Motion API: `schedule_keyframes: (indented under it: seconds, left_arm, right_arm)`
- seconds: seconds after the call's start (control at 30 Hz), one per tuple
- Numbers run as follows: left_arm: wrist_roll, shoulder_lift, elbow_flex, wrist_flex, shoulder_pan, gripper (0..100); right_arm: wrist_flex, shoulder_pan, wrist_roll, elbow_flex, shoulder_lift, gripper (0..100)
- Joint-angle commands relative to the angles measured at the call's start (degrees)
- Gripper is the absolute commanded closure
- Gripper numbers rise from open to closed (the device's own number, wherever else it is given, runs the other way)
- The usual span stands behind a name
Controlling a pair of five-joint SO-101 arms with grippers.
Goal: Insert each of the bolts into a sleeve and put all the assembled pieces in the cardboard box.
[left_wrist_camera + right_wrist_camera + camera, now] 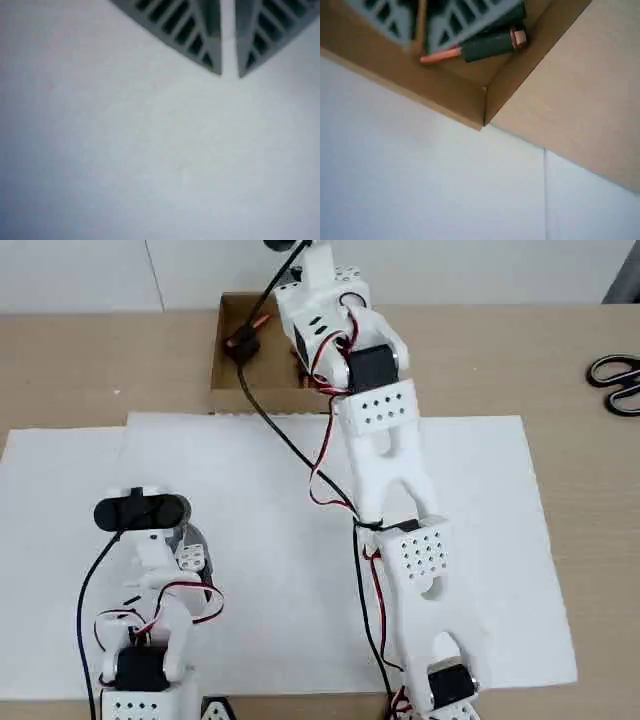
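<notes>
Apparently late in the task: we found the right gripper (419, 46) down inside the cardboard box (445, 102) and the left gripper (229, 72) over the white paper (280, 570).
Both grippers had their jaws drawn nearly together, with only a thin slit between, and we saw nothing pinched in either. One assembled piece (485, 46), a dark sleeve with an orange bolt through it, lay in the corner of the box, just beside the right gripper's tip. We judged two risks. A careless lift out could knock the piece or hook the box wall and drag the box. The black cable (250, 390) draped across the box edge could snag there and pull the box likewise.
</notes>
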Motion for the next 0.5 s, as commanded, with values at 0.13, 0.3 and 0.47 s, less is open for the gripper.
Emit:
schedule_keyframes:
  seconds: [0.13,0.3,0.47]
  left_arm:
    - [-0.18,-0.62,-0.31,-1.23,-0.35,99]
    - [-0.18,-0.62,-0.31,-1.23,-0.35,99]
    - [-0.18,-0.62,-0.31,-1.23,-0.35,99]
  right_arm:
    - [18.07,2.42,-1.67,-4.92,-5.41,99.5]
    - [27.91,2.95,-4.84,-4.75,-9.98,99.5]
    - [33.27,4.53,-6.77,-4.75,-15.78,99.5]
